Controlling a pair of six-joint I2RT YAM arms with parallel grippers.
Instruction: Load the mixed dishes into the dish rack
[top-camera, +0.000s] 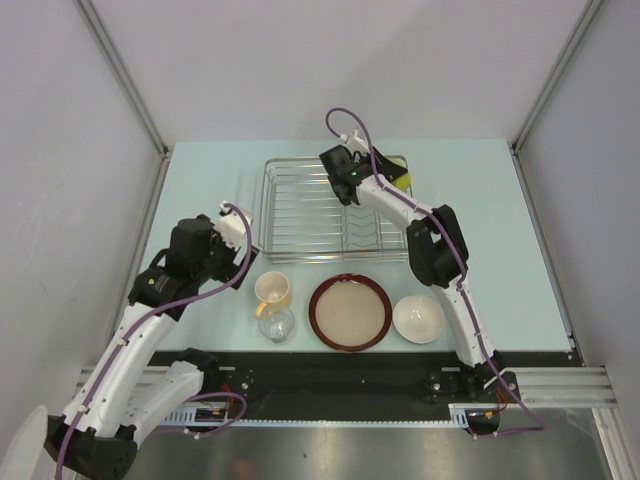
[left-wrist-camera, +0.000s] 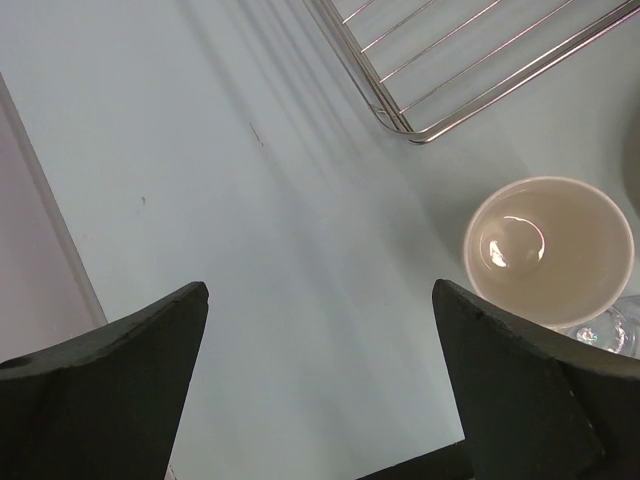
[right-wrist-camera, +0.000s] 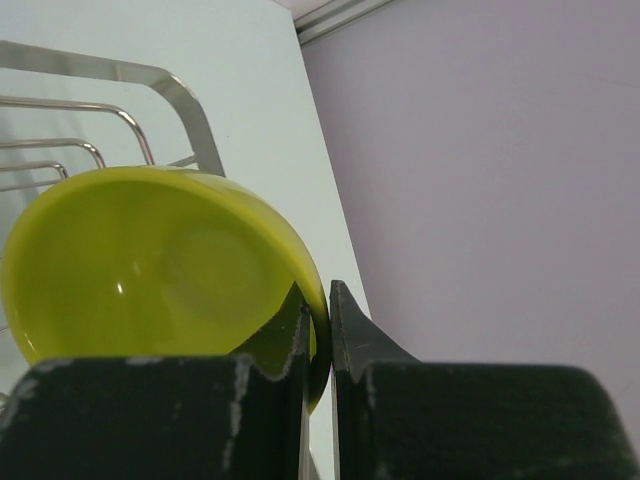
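Observation:
My right gripper (right-wrist-camera: 320, 300) is shut on the rim of the small lime-green bowl (right-wrist-camera: 150, 260), held tilted at the back right corner of the silver wire dish rack (right-wrist-camera: 190, 110). From above, the bowl (top-camera: 400, 180) shows partly behind my right forearm, over the rack (top-camera: 300, 215). My left gripper (left-wrist-camera: 320, 300) is open and empty above bare table, left of the cream-yellow mug (left-wrist-camera: 548, 250). In front of the rack stand the mug (top-camera: 273, 290), the clear glass (top-camera: 276, 324), the beige plate (top-camera: 350, 310) with the dark red-brown rim (top-camera: 316, 312), and the white bowl (top-camera: 418, 319).
Grey enclosure walls close in the table on the left, back and right. A metal rail (top-camera: 540, 385) runs along the near edge by the arm bases. The rack's near left corner (left-wrist-camera: 405, 125) lies just beyond the mug.

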